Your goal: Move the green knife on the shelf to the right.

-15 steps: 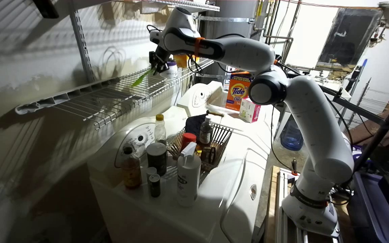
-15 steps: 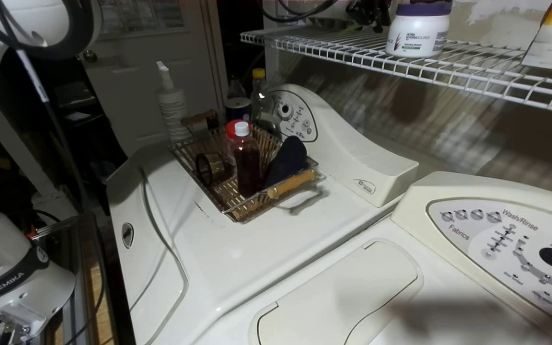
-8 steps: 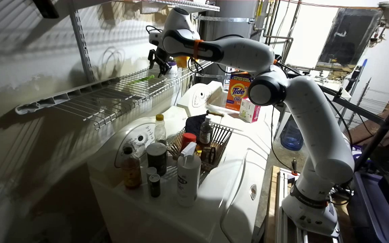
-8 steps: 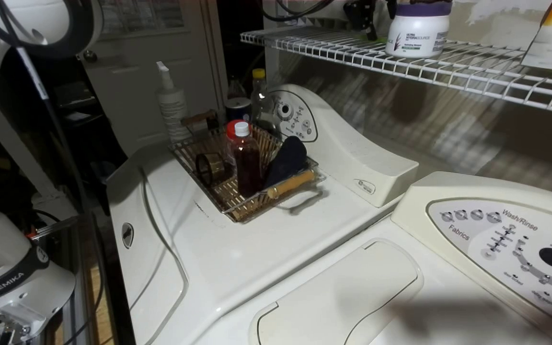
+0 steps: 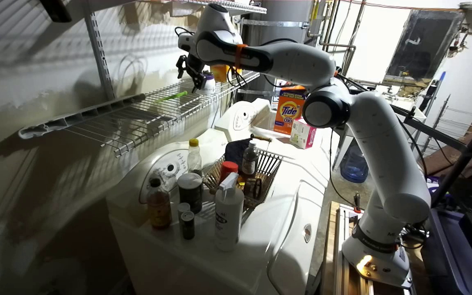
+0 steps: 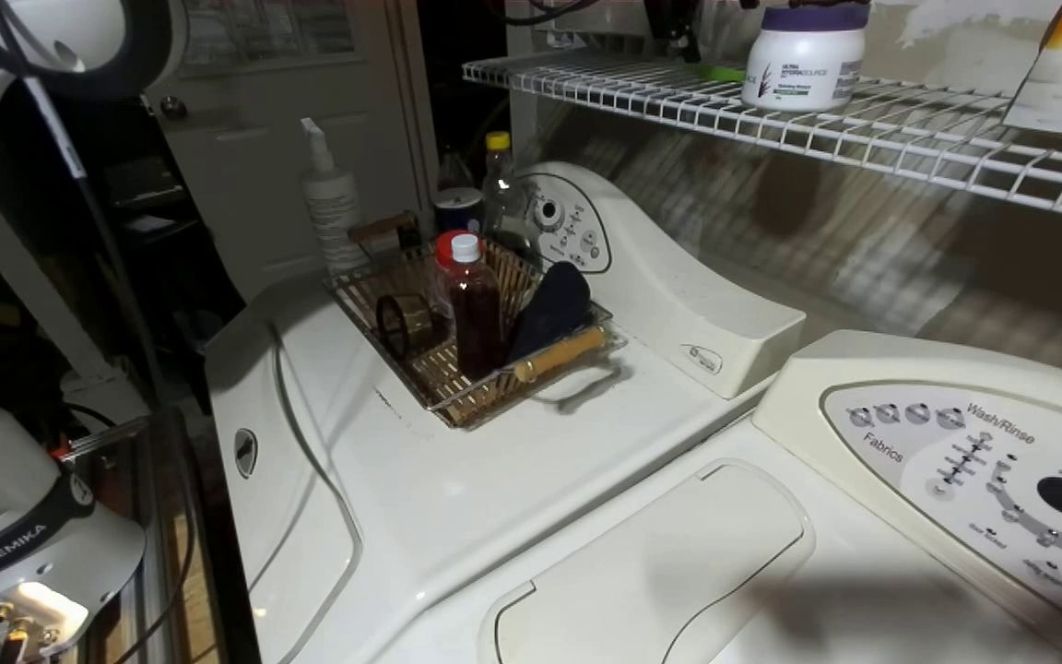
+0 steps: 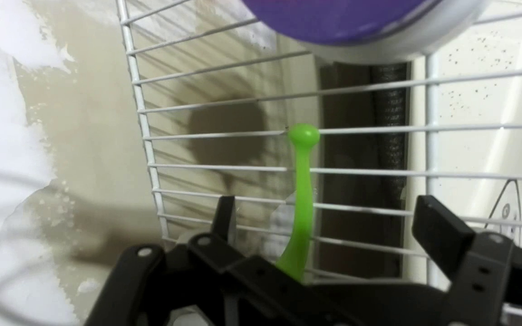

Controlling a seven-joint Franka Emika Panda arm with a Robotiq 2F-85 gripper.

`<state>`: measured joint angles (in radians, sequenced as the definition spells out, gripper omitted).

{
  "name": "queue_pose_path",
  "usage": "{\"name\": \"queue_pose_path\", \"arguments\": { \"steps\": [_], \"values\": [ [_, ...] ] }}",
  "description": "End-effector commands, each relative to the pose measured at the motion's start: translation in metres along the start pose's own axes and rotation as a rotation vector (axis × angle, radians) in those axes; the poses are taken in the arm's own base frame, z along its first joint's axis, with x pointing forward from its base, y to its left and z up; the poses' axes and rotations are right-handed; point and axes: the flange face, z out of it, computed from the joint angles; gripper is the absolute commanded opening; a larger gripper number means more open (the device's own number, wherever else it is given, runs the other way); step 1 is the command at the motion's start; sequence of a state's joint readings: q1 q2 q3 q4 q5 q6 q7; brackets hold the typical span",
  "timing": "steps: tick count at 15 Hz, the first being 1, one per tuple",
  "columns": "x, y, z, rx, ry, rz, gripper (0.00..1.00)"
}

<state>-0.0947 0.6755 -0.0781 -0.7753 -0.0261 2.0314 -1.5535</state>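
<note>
The green knife (image 5: 173,97) lies on the white wire shelf (image 5: 178,119), close to a jar with a purple lid (image 5: 207,87). Just above its near end hovers my gripper (image 5: 188,81), jaws wide apart. In the wrist view the knife's rounded handle end (image 7: 304,136) rests across the shelf's (image 7: 142,113) rods, and its lower part disappears behind the gripper (image 7: 333,222). Neither finger touches the knife there. Only a short bit of the knife (image 6: 715,72) shows in an exterior view, below a partly cut-off finger.
The jar (image 6: 803,65) stands right beside the gripper on the shelf, with an orange box (image 5: 220,73) beyond it. A wall runs along the shelf's back. Below are white machines carrying a basket (image 6: 457,369), bottles and a spray bottle (image 5: 228,217).
A second ago the gripper held the knife tilted over the shelf. The jaws have since opened, the knife has come down onto the rods, and the gripper has risen slightly.
</note>
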Motion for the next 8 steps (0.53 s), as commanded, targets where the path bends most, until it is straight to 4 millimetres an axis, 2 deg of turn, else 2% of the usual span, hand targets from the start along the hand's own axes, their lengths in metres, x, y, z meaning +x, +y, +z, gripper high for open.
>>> {"name": "queue_pose_path", "arguments": {
  "steps": [1,5,8],
  "values": [
    [0.017,0.001,-0.030,-0.001,0.095,0.159,1.00],
    [0.031,0.003,-0.057,-0.032,0.143,0.369,1.00],
    [0.038,-0.005,-0.070,-0.009,0.117,0.535,1.00]
  ]
}}
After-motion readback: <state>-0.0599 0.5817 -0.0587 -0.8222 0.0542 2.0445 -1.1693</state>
